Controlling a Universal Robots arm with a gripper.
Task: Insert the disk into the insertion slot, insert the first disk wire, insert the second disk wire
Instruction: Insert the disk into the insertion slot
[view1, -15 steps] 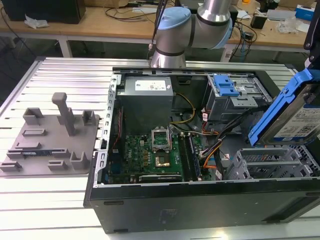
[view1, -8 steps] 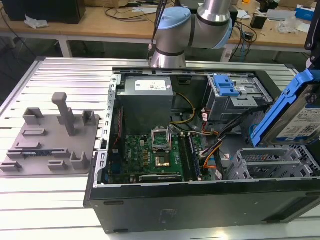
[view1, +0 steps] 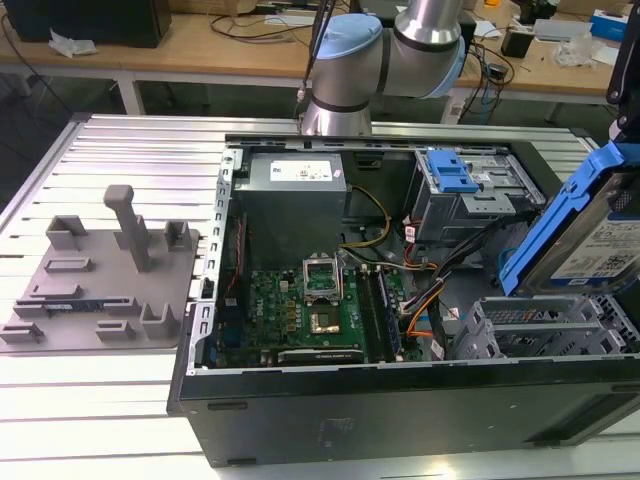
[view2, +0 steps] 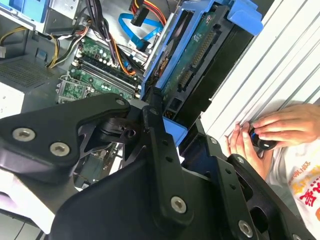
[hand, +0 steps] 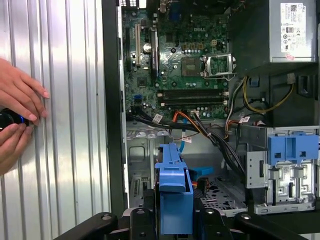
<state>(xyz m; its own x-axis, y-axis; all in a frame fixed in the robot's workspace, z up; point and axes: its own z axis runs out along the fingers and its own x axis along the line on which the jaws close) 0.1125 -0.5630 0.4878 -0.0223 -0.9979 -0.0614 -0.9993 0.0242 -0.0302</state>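
Disk (view1: 590, 240), silver with a white-and-blue label in a blue frame: held aloft and tilted at the exterior view's right, over the open case (view1: 400, 410), its lower end near the top edge of the slot (view1: 520, 330) but not inside it. Gripper (hand: 174, 220): black, clamped on the disk's frame, the fingers (view2: 155, 145) pressed against the blue plastic on both sides; in the first wrist view the disk stands edge-on between them. Slot: low grey cage with perforated sides, in the case's corner at the exterior view's right, nothing in it. Bay (view1: 470, 200): taller, grey, with a blue latch (view1: 450, 170), just beyond the slot. Cables (view1: 425, 300): a loose bundle of orange, yellow and black leads lying between the board (view1: 290, 300) and the slot; whether any is plugged into the disk cannot be told. Board: green, flat on the case floor, with a bare socket near its middle. Supply (view1: 295, 180): grey box at the far wall of the case. Arm (view1: 400, 50): silver and pale blue joints above the case's far side. Table (view1: 120, 140): slatted metal, bearing the case. Plate (view1: 60, 300): grey, with upright pegs and blocks, on the table at the exterior view's left, well apart from the disk. Hands (hand: 17, 115): a person's, resting on the table beside the case, holding a small black device (view2: 261, 140).
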